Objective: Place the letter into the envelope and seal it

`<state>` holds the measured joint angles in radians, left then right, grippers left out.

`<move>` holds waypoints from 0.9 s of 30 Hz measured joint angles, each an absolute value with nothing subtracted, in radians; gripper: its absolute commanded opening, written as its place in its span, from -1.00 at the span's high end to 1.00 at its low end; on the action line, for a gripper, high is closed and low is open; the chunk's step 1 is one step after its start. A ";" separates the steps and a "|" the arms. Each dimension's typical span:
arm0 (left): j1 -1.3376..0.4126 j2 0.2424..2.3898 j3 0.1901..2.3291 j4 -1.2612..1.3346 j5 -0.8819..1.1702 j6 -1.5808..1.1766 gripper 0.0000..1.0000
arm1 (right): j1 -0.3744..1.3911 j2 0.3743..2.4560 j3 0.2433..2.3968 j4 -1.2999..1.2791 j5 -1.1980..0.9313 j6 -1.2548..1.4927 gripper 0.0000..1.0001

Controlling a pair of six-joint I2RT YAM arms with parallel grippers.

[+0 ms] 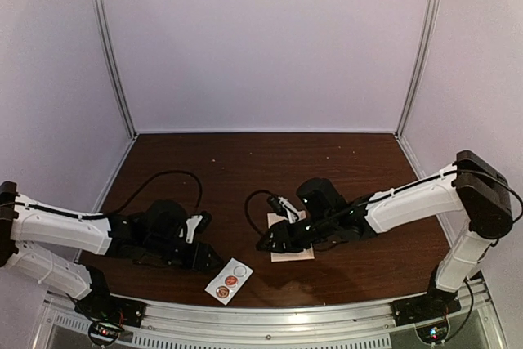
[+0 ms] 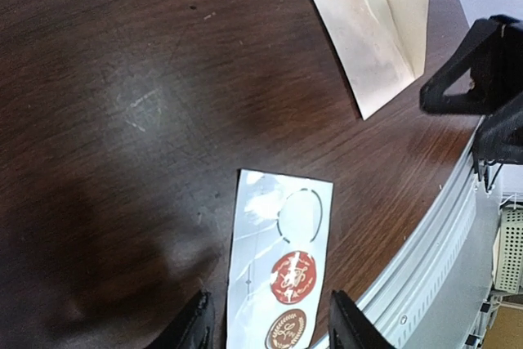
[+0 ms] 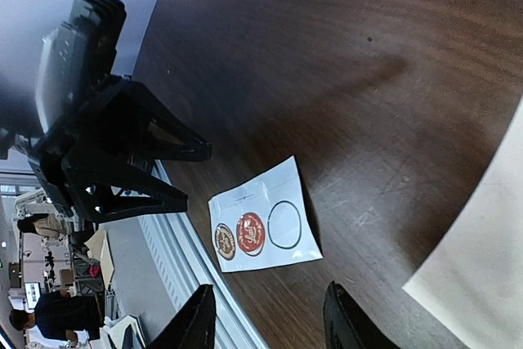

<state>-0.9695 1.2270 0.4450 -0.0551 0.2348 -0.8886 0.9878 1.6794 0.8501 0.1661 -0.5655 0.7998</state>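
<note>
Finding the envelope (image 2: 368, 30) flat mid-tabletop (image 1: 245, 169), right beneath the right gripper (image 3: 268, 292), spread wide and empty. Same with the left gripper (image 2: 270, 300): parted, holding nothing, poised over the sticker sheet (image 2: 253, 234) near the front edge. Could easily skid the envelope across slick wood with any sideways press, or crease the flap. Might also nudge that thin sheet over the edge, or fumble peeling a seal.

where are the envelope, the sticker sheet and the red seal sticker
envelope (image 2: 359, 38): left wrist view, on its plain body
sticker sheet (image 2: 249, 275): left wrist view, bare left margin
red seal sticker (image 2: 292, 275): left wrist view, its centre
</note>
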 measured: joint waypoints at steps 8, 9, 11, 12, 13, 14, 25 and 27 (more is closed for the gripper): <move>-0.966 1.214 0.445 -0.062 0.239 -0.889 0.02 | 1.106 1.873 0.950 0.266 -0.616 0.850 0.17; -0.965 1.210 0.444 -0.062 0.237 -0.889 0.02 | 1.114 1.890 0.960 0.277 -0.622 0.855 0.17; -0.961 1.199 0.441 -0.062 0.236 -0.890 0.02 | 1.123 1.913 0.968 0.295 -0.629 0.864 0.18; -0.959 1.193 0.439 -0.062 0.235 -0.890 0.02 | 1.124 1.922 0.971 0.301 -0.630 0.865 0.18; -0.957 1.187 0.435 -0.062 0.235 -0.890 0.02 | 1.124 1.932 0.974 0.305 -0.630 0.866 0.18; -0.955 1.183 0.432 -0.062 0.234 -0.891 0.02 | 1.124 1.942 0.978 0.305 -0.630 0.867 0.19; -0.950 1.144 0.410 -0.064 0.232 -0.901 0.02 | 1.116 2.004 1.042 0.237 -0.608 0.841 0.20; -0.949 1.140 0.403 -0.061 0.233 -0.904 0.02 | 1.105 2.008 1.061 0.212 -0.600 0.821 0.20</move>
